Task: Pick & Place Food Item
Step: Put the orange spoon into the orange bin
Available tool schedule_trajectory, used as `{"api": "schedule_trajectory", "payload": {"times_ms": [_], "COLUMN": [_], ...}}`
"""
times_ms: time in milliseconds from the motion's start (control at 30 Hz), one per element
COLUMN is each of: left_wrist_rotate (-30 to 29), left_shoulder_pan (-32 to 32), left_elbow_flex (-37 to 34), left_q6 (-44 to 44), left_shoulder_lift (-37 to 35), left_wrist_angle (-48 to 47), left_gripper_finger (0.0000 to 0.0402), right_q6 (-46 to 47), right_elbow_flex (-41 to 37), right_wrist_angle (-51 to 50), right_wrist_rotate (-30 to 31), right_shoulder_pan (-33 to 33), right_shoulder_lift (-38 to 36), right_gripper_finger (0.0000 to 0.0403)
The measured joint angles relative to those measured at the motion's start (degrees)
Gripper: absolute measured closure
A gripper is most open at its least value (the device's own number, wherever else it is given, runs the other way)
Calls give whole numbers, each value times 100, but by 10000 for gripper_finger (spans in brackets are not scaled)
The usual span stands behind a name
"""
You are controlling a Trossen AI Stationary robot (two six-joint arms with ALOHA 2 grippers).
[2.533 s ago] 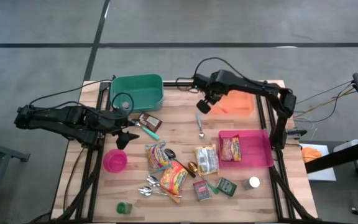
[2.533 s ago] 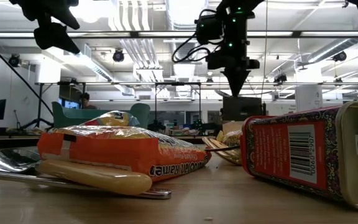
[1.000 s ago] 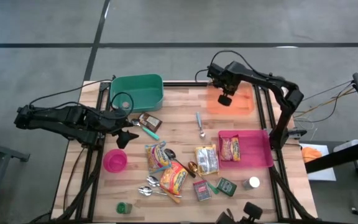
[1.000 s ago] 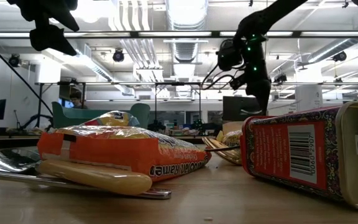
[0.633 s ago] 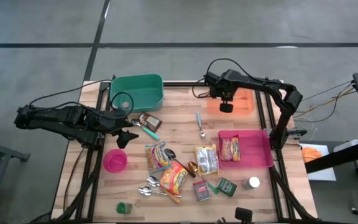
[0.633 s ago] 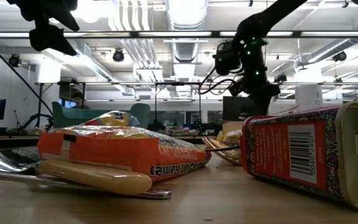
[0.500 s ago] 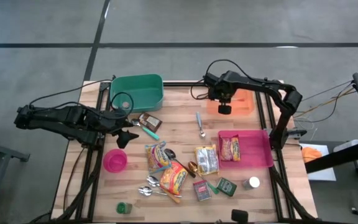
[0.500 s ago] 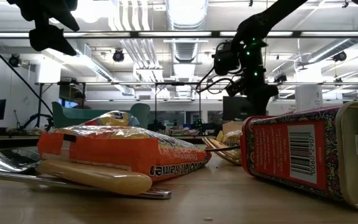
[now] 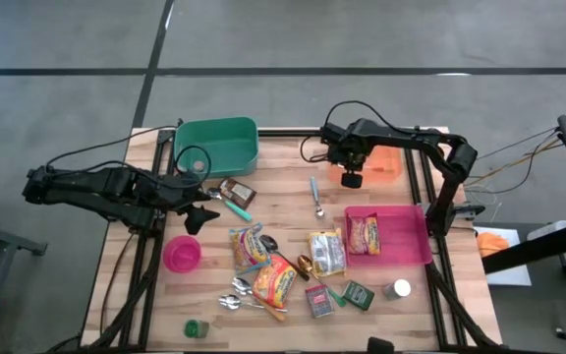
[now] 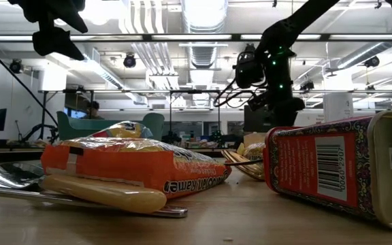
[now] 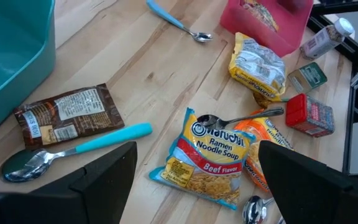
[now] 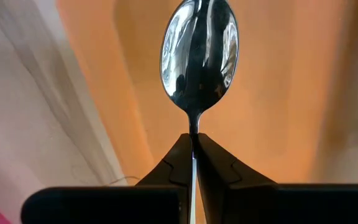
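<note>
My right gripper (image 9: 351,180) hangs over the left part of the orange bin (image 9: 381,162) at the far right and points steeply down. It is shut on a metal spoon (image 12: 199,50), whose bowl sticks out past the fingertips above the bin's orange floor (image 12: 278,93). At the table's left side my left gripper (image 9: 199,213) waits, open and holding nothing. The left wrist view looks past it at a beef ramen pack (image 11: 201,155) lying flat on the wood. Another noodle pack (image 9: 365,234) lies in the pink bin (image 9: 416,258). My right gripper pinches the spoon's thin neck (image 12: 194,124) between its two fingertips, just behind the bowl. The handle runs back between the fingers and is partly hidden by them. The fingers lie along the spoon and come from above. The spoon is lifted clear, bowl downward.
A teal bin (image 9: 216,146) stands at the far left. Mid-table lie a brown packet (image 9: 236,192), teal-handled spoons (image 9: 315,195), an orange pack (image 9: 275,280), a yellow pack (image 9: 326,252), small tins (image 9: 358,294) and loose spoons. A pink bowl (image 9: 182,254) sits near left.
My right gripper has sunk and shifted a little toward the table's near edge, from the orange bin's left edge to over its left part, and its wrist has rolled.
</note>
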Motion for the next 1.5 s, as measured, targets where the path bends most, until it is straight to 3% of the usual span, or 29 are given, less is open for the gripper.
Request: {"api": "schedule_trajectory", "payload": {"times_ms": [200,600,800,967,1500], "left_wrist_rotate": [0,0,0,0,0], "left_shoulder_pan": [0,0,0,0,2], "left_elbow_flex": [1,0,0,0,0], "left_q6": [7,4,4,4,4], "left_shoulder_lift": [0,0,0,0,0], "left_wrist_angle": [31,30,30,30,27], "left_gripper_finger": [65,65,64,65,65], "right_q6": [-22,-137,-88,-137,-9], "right_elbow_flex": [-13,-86,-137,-175,-380], "right_wrist_angle": [37,124,129,119,132], "right_wrist_rotate": [-142,-1248,-1286,-1696,-1720], "right_shoulder_pan": [64,115,140,192,265], "right_shoulder_lift": [0,0,0,0,0], "right_gripper_finger": [395,395,395,395,395]}}
